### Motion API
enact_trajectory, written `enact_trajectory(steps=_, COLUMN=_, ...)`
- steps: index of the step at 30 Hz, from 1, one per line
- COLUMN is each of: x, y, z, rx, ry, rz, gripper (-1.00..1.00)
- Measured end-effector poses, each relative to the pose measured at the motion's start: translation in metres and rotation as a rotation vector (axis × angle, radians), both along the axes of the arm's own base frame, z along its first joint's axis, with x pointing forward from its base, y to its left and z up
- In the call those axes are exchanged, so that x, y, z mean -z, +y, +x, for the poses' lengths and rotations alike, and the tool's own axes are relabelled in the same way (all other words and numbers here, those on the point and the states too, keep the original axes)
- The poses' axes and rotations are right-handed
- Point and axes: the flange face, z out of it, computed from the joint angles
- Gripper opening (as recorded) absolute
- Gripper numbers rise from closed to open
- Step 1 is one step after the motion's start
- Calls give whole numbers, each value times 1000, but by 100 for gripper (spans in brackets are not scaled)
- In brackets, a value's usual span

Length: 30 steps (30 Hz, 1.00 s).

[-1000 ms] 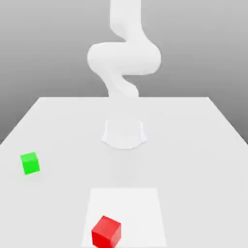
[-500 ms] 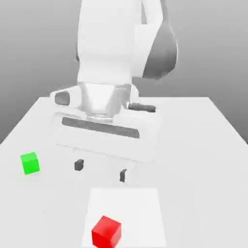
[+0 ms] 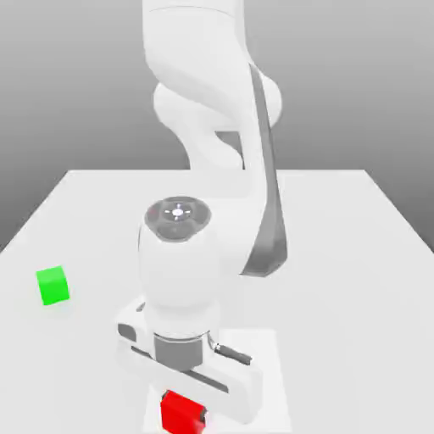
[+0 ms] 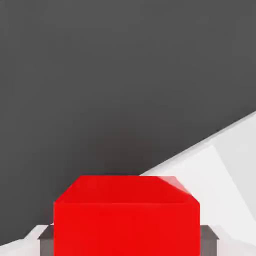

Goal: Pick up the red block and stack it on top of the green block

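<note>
Standing in the exterior view: a flat white table (image 3: 356, 254), matte, widening toward the camera and running off the lower edge. Lying on it near the front: a brighter white square patch (image 3: 263, 373), flush with the surface, its far edge parallel to the table's far edge. Rising behind the table: a plain grey backdrop (image 3: 76, 76), shading from paler grey at the top to darker grey where meeting the table's far edge. Falling evenly: soft, diffuse light, casting no hard shadows on the tabletop. Showing in the hand view: a dark grey expanse (image 4: 100, 75) beyond the white tabletop's straight edge.
</note>
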Motion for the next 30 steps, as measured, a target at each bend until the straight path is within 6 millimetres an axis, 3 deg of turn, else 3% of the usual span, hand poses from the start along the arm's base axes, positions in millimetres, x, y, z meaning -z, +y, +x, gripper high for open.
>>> enact_trajectory(steps=2, x=-1, y=0, z=0, rx=0, ry=1, rz=0, gripper=-100)
enact_trajectory(steps=6, x=-46, y=0, z=0, rx=1, ry=1, rz=1, gripper=-100)
enact_trajectory(steps=7, x=-57, y=-8, z=-3, rx=24, ry=2, rz=-3, gripper=-100)
enact_trajectory(steps=10, x=-71, y=-83, z=-36, rx=270, ry=6, rz=-28, gripper=-100)
enact_trajectory(steps=13, x=-80, y=-155, z=-85, rx=542, ry=9, rz=-42, gripper=-100)
enact_trajectory(steps=16, x=-89, y=-234, z=-165, rx=896, ry=10, rz=-43, gripper=-100)
enact_trajectory(steps=18, x=-94, y=-267, z=-223, rx=1133, ry=8, rz=-34, gripper=-100)
enact_trajectory(steps=21, x=-95, y=-281, z=-282, rx=1387, ry=1, rz=-7, gripper=-100)
enact_trajectory(steps=23, x=-80, y=-283, z=-293, rx=1439, ry=-1, rz=2, gripper=-100)
enact_trajectory(steps=27, x=-43, y=-283, z=-297, rx=1454, ry=-1, rz=3, gripper=-100)
enact_trajectory(steps=28, x=-36, y=-283, z=-297, rx=1455, ry=-1, rz=2, gripper=100)
enact_trajectory(steps=30, x=-36, y=-283, z=-297, rx=1455, ry=-1, rz=2, gripper=100)
